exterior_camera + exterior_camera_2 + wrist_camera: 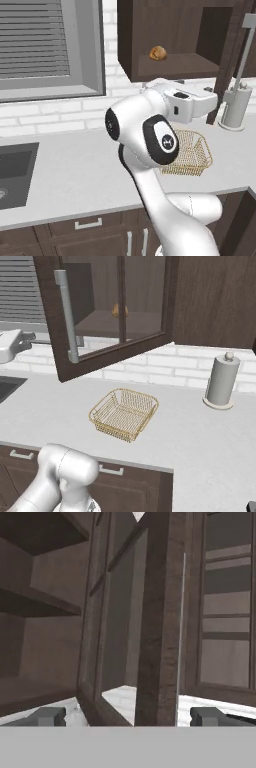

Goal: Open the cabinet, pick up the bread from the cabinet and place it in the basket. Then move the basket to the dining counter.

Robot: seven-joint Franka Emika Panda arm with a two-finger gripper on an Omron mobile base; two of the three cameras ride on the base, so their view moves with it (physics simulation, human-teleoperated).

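The cabinet (175, 65) hangs open above the worktop, its glass-panelled door (115, 311) swung out with the silver bar handle (67, 316) on its free edge. The bread (158, 53), a small golden-brown bun, lies on the lower shelf and also shows through the door's glass (120, 310). Below on the light grey worktop sits the golden wire basket (125, 413), partly hidden by my arm in the left base view (192, 150). My gripper (129, 716) is open just below the cabinet, with the door's edge (155, 637) ahead between its fingertips, touching nothing. The dining counter is out of view.
A paper towel holder (221, 381) stands at the right near the brick wall. A dark sink (15, 172) lies at the left under a window with blinds (35, 40). Low drawers (90, 225) run along the worktop's front edge.
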